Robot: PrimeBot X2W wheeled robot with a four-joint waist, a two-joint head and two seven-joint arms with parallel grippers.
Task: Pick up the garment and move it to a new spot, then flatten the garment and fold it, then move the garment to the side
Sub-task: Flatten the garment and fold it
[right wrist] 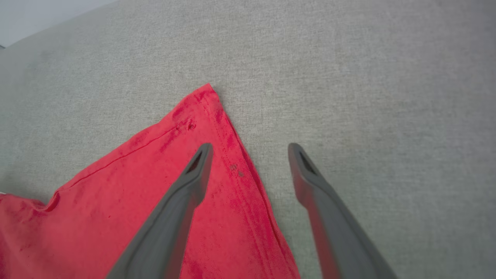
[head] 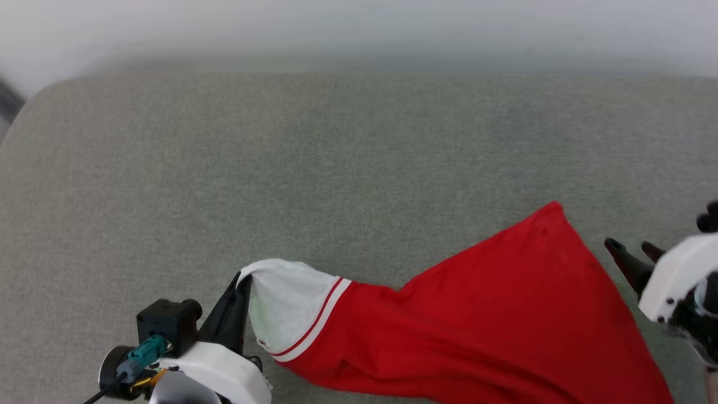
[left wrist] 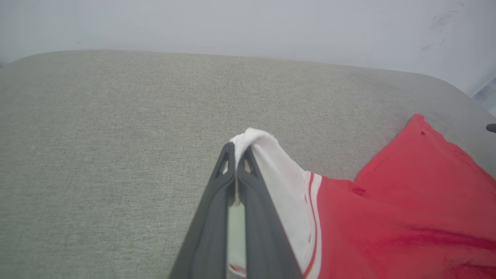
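The garment [head: 477,325] lies along the near edge of the pad [head: 280,168], spreading toward its near right corner. The left gripper [head: 244,280] is clamped on the tip of the white sleeve [head: 280,308], with cloth bunched over its tips. The right gripper [head: 631,249] stands wide apart and holds nothing. One of its fingers is over the red corner [right wrist: 207,91] and the other is over bare pad.

The sleeve pinch looks small, so a hard pull would likely slip it free. With one side held alone, the cloth would probably drag and twist rather than spread. If the right gripper closes where it stands, it will catch only air.

The garment's near part is cut off, so its lettering, collar and other sleeve cannot be made out. I cannot tell whether any cloth hangs over the near edge, or how many layers lie at the corner.
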